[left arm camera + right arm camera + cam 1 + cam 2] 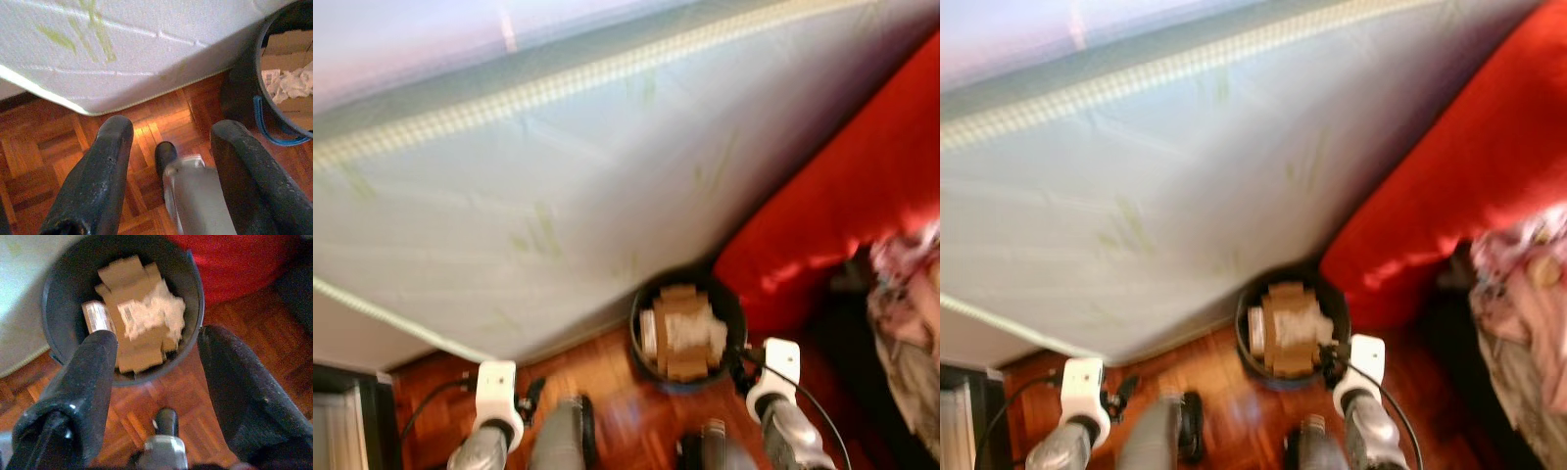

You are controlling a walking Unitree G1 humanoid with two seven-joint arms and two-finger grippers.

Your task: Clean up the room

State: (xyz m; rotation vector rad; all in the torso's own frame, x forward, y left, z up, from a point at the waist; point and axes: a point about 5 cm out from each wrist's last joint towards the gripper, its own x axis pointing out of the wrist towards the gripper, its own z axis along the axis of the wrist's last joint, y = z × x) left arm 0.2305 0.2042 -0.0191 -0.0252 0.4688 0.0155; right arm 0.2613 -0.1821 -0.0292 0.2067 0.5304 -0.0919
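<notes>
A dark round bin stands on the wood floor between the mattress and the red sofa. Inside it lie brown cardboard, crumpled white paper and a small can. My right gripper hangs open and empty just above the bin's near rim. My left gripper is open too, empty, over bare parquet near the mattress corner, with the bin off to one side. Both wrists, the left and the right, show low in the head view.
A large pale mattress leans across most of the scene, its lower corner near the floor. A red sofa sits at the right with crumpled pink and white cloth beside it. Dark furniture stands at the lower left.
</notes>
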